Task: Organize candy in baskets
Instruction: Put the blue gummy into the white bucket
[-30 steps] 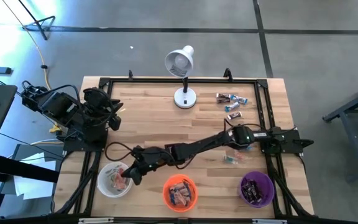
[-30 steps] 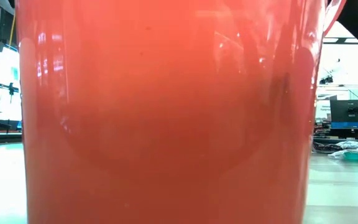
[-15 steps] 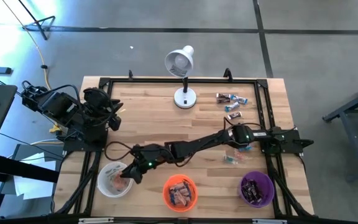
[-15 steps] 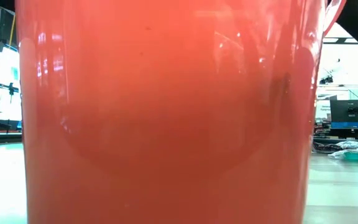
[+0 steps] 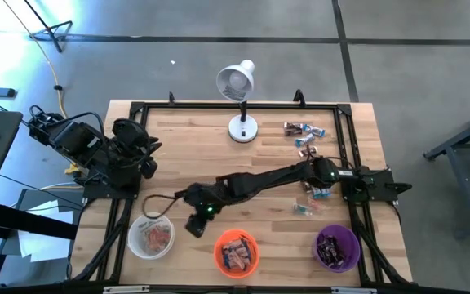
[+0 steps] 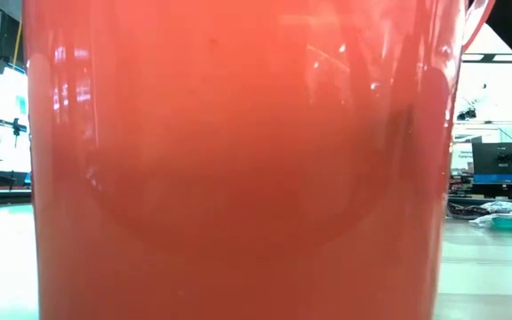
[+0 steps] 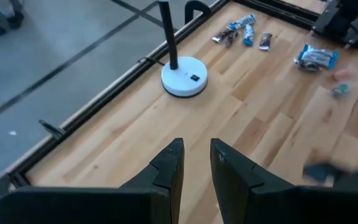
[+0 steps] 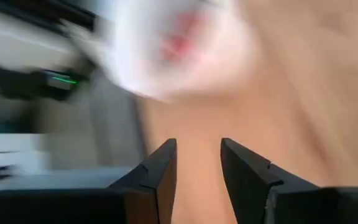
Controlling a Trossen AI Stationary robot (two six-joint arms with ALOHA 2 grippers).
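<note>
Right gripper (image 5: 196,226): hanging over bare wood between the white basket and the orange basket, at the end of the right arm stretched across the table; its fingers (image 8: 160,171) are standing apart with nothing between them.
Left gripper (image 7: 195,163): waiting at the table's far-left edge, fingers close together with a narrow gap showing — holding nothing.
White basket (image 5: 134,241): sitting at the near-left of the table, holding a few reddish candies.
Orange basket (image 5: 218,244): sitting near centre, holding brown and blue candies; its wall is filling the low view.
Purple basket (image 5: 353,251): sitting at the near-right, holding dark wrapped candies.
Baskets, counted: three.
Loose candy, far group (image 5: 304,128): lying near the far-right corner, about four pieces close together, with one or two more (image 5: 305,140) just nearer.
Loose candy, near group (image 5: 303,209): greenish pieces lying by the right arm's base, above the purple basket — a blue one (image 5: 321,193) is partly hidden by the arm; exact count cannot be told.
Desk lamp (image 5: 242,129): one, standing at the far centre.
How the candy will handle: judging by the look, each piece is light, the shiny wrapper is likely slippery and crinkly, and the twisted ends are soft.
Where to take hold: probably across the firm middle of a piece, not the ends.
</note>
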